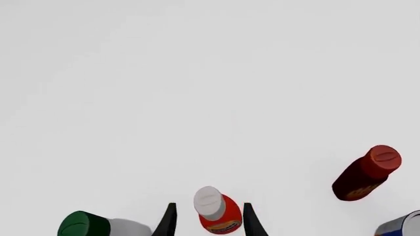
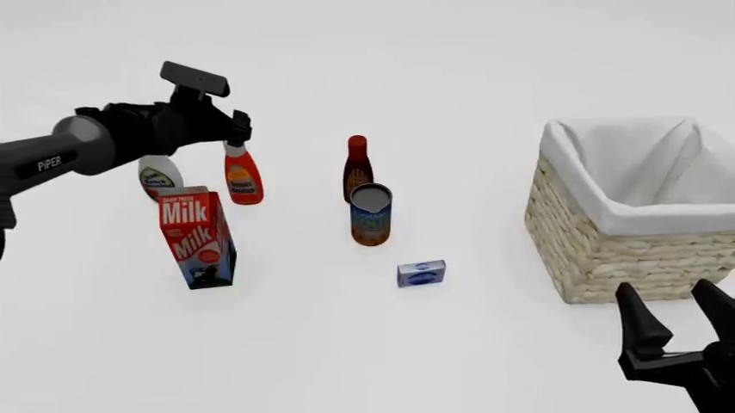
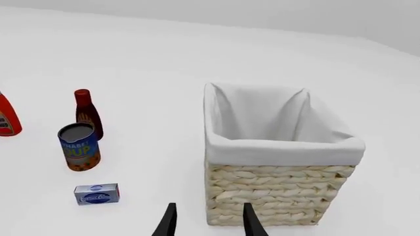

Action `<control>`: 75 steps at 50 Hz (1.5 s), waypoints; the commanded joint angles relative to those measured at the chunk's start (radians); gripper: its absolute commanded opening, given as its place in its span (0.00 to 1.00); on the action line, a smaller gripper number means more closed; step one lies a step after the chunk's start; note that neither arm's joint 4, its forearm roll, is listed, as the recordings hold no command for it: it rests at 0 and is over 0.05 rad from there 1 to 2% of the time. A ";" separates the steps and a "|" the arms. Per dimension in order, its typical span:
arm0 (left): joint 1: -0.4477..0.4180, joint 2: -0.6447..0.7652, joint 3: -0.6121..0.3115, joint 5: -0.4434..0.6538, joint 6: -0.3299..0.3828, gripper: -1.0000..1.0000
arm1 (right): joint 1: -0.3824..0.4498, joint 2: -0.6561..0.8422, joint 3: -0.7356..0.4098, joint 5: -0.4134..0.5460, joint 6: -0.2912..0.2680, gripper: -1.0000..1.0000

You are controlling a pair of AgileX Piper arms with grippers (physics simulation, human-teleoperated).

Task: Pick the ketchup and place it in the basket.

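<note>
The ketchup [image 2: 243, 176], a red squeeze bottle with a white cap, stands at the left of the table behind the milk carton. My left gripper [image 2: 237, 129] hovers open just above its cap. In the left wrist view the two fingers of the left gripper [image 1: 210, 204] stand on either side of the ketchup [image 1: 220, 219] without closing on it. The basket [image 2: 597, 249], woven with white lining, sits at the right. My right gripper [image 2: 666, 288] is open and empty in front of it; the right wrist view shows this gripper [image 3: 210, 205] facing the basket [image 3: 282, 145].
A milk carton [image 2: 198, 237] stands in front of the ketchup, and a white bottle with a green cap [image 2: 158, 176] is to its left. At mid-table are a dark red-brown bottle [image 2: 357, 168], a can [image 2: 371, 213] and a small blue box [image 2: 421, 273].
</note>
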 commanded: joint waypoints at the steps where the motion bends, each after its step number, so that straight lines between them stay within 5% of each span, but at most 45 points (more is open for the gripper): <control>1: 0.007 0.028 -0.008 -0.017 0.005 1.00 | 0.000 0.009 0.000 -0.005 0.001 1.00; 75: 0.015 0.210 -0.102 -0.037 -0.025 1.00 | 0.026 0.057 0.000 -0.046 0.027 1.00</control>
